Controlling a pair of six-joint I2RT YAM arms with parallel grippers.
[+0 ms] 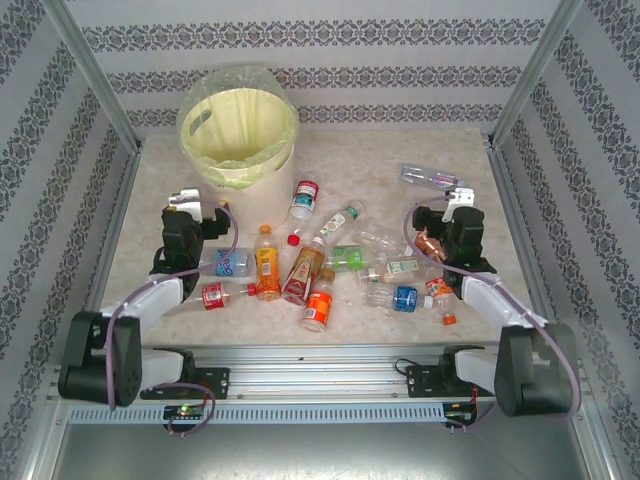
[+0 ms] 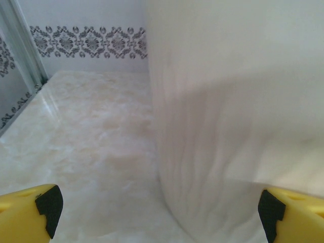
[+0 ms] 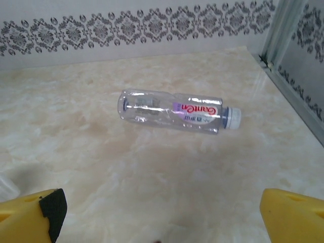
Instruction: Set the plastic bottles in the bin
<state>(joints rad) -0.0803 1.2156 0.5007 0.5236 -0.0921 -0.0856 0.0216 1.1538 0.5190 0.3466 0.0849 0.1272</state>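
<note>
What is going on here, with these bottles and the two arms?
The job is to put the plastic bottles into the bin. Nothing is held. The left gripper is open beside the bin; the right gripper is open, facing one clear bottle lying alone. The others lie scattered on the table.

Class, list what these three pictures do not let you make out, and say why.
- Left wrist view: the bin is blurred, its rim cut off by the top edge.
- Top view: the left arm covers part of a blue-labelled bottle.
- Top view: labels on the piled bottles are too small to read.
</note>
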